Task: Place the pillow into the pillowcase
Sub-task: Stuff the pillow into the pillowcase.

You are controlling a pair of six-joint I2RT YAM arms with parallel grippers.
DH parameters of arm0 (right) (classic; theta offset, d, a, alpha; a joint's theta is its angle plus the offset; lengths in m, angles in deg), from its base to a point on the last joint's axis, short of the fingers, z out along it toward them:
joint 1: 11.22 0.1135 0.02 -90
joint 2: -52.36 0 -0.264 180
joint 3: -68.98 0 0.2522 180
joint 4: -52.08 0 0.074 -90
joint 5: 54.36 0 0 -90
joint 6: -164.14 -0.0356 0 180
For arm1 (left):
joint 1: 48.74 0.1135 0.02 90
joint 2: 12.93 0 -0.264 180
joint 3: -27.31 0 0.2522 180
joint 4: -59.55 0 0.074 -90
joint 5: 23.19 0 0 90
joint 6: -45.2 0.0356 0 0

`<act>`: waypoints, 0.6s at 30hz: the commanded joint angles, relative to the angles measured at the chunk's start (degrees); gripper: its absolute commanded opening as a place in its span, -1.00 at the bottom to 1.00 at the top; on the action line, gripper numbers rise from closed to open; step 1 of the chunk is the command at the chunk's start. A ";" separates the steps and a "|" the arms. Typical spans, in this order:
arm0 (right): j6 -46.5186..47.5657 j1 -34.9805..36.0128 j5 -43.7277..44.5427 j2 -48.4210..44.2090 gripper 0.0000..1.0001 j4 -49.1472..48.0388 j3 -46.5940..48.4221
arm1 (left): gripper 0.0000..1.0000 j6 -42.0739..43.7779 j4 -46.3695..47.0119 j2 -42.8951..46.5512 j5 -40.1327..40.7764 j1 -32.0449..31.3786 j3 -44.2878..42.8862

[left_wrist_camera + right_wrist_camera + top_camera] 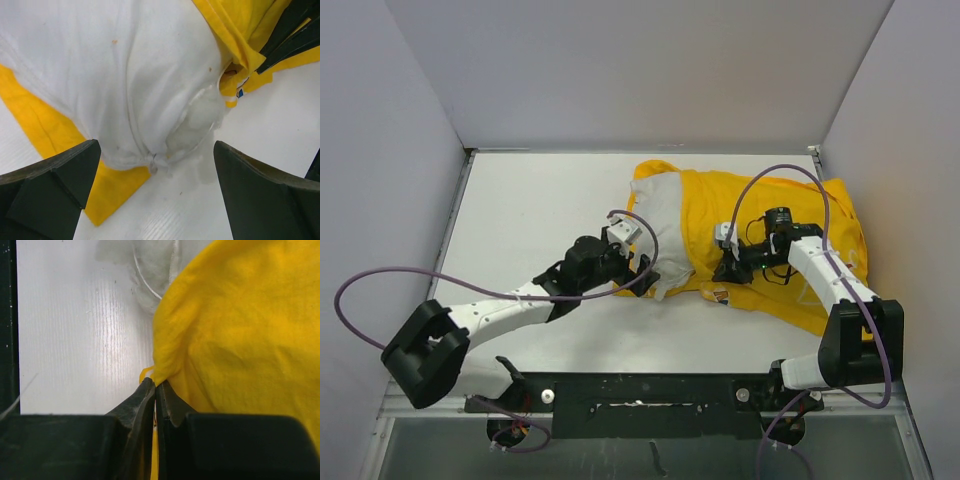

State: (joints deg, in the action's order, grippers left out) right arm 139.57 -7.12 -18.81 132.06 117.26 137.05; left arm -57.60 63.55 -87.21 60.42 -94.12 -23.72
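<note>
On the white, finely ribbed tabletop I see the job as roughly half done. The pillowcase, a thin bright yellow cloth lying loose and creased, covers the far-right part of the pillow. The rest of the pillow sticks out of the pillowcase's mouth on its left side. That pillow is plump and soft, plain white with deep wrinkles, a few small specks, and a stitched seam running to a puckered corner. What I judge is left is to work this exposed end in and draw the yellow hem over it. My right gripper is clamped tight on a pinch of the pillowcase's near edge, its jaws pressed together on the cloth. My left gripper stands wide open just outside the pillowcase's mouth, its dark fingers either side of the pillow's bare corner and touching nothing.
</note>
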 commanded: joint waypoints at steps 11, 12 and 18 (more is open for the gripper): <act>-6.05 2.43 11.56 -1.91 -0.95 -2.06 10.29 | -0.89 -4.10 14.84 -20.41 -1.98 -0.60 -10.32; -5.94 3.30 12.25 -1.13 -0.94 -1.23 12.14 | -0.98 -4.76 15.99 -19.73 -2.86 -0.81 -9.37; -7.41 10.65 16.96 3.51 -0.95 0.03 20.79 | -1.00 -3.71 15.37 -12.68 -0.89 -8.83 -3.75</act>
State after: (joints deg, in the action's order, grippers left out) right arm 133.69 -0.58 -4.67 133.83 118.01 152.37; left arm -61.14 75.92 -106.36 59.11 -96.90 -30.30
